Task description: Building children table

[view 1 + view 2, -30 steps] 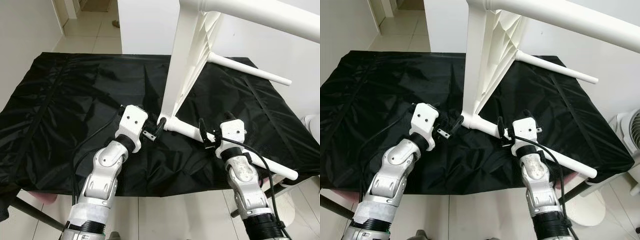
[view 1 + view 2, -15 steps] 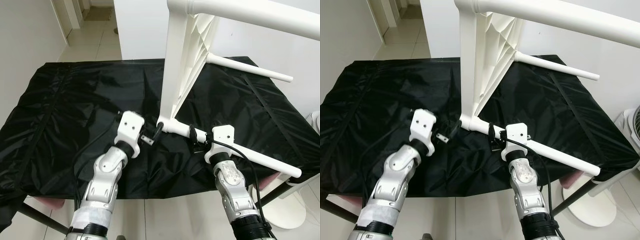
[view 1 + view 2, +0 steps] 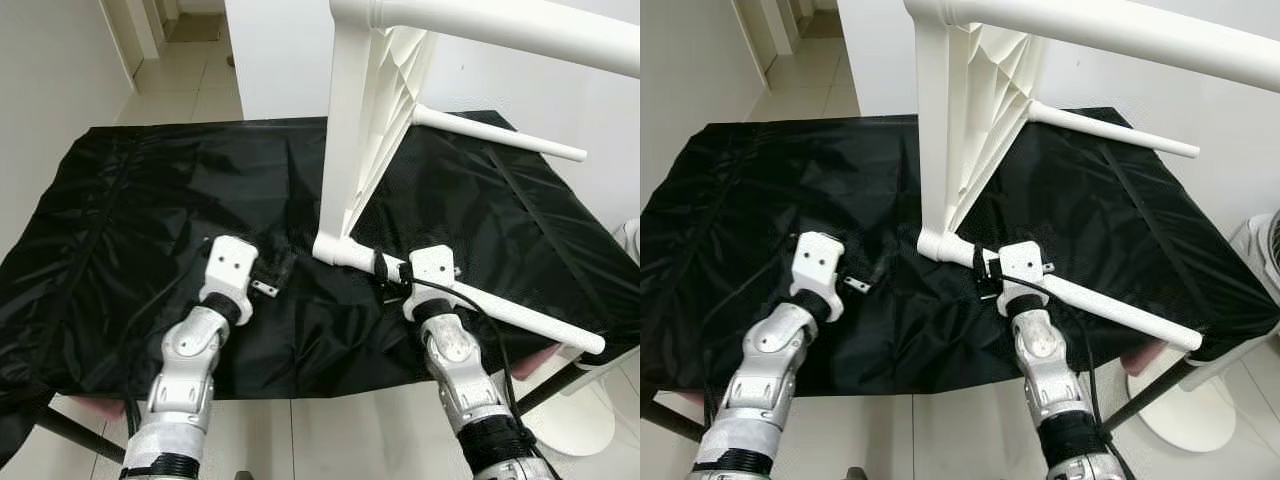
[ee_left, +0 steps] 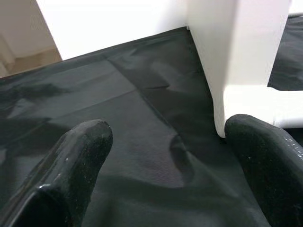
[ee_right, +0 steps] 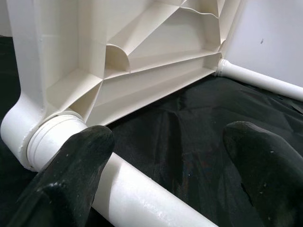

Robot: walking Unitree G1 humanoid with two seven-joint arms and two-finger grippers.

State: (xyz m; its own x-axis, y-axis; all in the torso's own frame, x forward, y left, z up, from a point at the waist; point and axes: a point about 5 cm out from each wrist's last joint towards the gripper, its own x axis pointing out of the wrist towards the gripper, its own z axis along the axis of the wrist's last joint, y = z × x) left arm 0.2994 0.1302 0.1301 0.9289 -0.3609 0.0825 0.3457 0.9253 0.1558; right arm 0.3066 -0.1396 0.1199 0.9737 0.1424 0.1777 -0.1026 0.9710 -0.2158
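Item 1, nearest you: right gripper (image 3: 392,280). It sits at the near end of the lower table leg (image 3: 500,313), close to the socket. The right wrist view shows the jaws spread wide, one finger (image 5: 71,175) beside the leg and the other well clear over the cloth. Released, grasping nothing.

Item 2: left gripper (image 3: 275,270). It rests low over the black cloth (image 3: 150,220), just short of the table's corner. Its wrist view shows the jaws apart with only fabric between them, one pad (image 4: 265,161) close to the white corner. Released.

Item 3: children's table top (image 3: 370,130). White plastic, stood on edge on the worktop with its ribbed underside facing the right arm. The lower leg lies along the cloth toward the near right edge. A second leg (image 3: 500,133) points off the far side, and a third leg (image 3: 500,20) runs across the top of the head view.

Handling note, as a judgement: the step looks like seating or tightening the lower leg at its collar (image 5: 52,130). Close your right jaws squarely around the leg near that collar rather than far along it, so the turn stays on axis. Bring your left jaws to the corner to brace the panel, since standing on edge it could tip or slide on the slick cloth.

Item 4, containers: none in view.
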